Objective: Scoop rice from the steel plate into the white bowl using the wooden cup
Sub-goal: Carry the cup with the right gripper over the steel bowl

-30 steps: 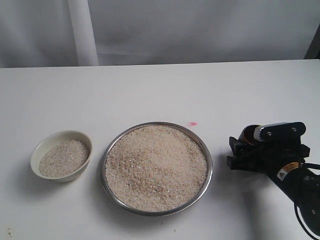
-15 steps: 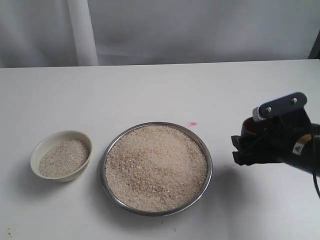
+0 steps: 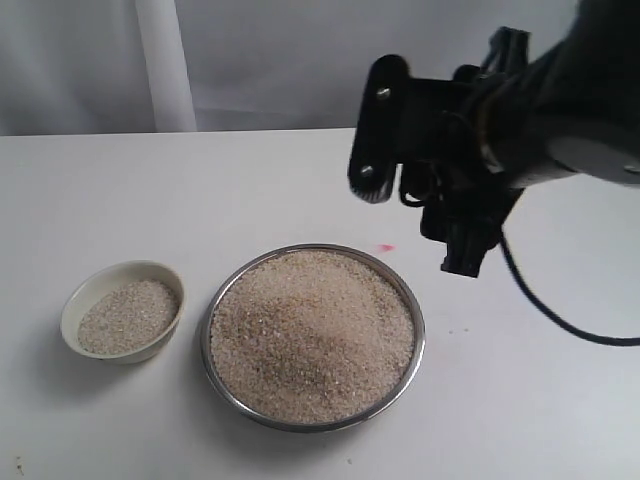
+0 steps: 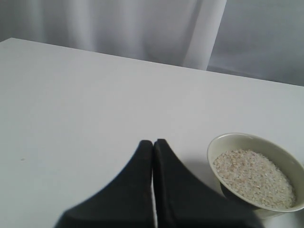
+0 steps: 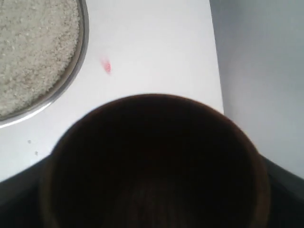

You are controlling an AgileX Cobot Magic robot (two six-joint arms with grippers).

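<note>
Tabletop: one flat white tabletop [image 3: 300, 180], carrying everything; a pale grey curtain [image 3: 300, 60] hangs behind its far edge.
Arms in view: one, the black right arm [image 3: 560, 110], high over the right half of the tabletop, a black cable trailing from it.
Plates: one wide, shallow round steel plate [image 3: 421, 335] of shiny silver metal, close to the near edge, about midway along it.
Rice: two lots of small pale beige grains. The larger heap of rice [image 3: 312, 335] fills the plate nearly to its rim; the smaller lot [image 3: 128, 315] lies in the bowl.
Bowls: one small round cream white bowl [image 3: 72, 305] with a thick rim, just left of the plate and apart from it, toward the near left corner.
Cups: one rounded dark reddish-brown wooden cup [image 5: 156, 166], its inside dark, off the tabletop and above it, beyond the plate's right rim; the exterior view hides it behind the arm.
Right gripper: the right gripper [image 3: 462, 240] grasps the cup, a black finger on either side.
Left gripper: the left gripper [image 4: 153, 143] is clenched, its two black tips touching with nothing between them, beside the bowl.
Marks: one small pink mark [image 3: 386, 247] on the tabletop just past the plate's far rim.
</note>
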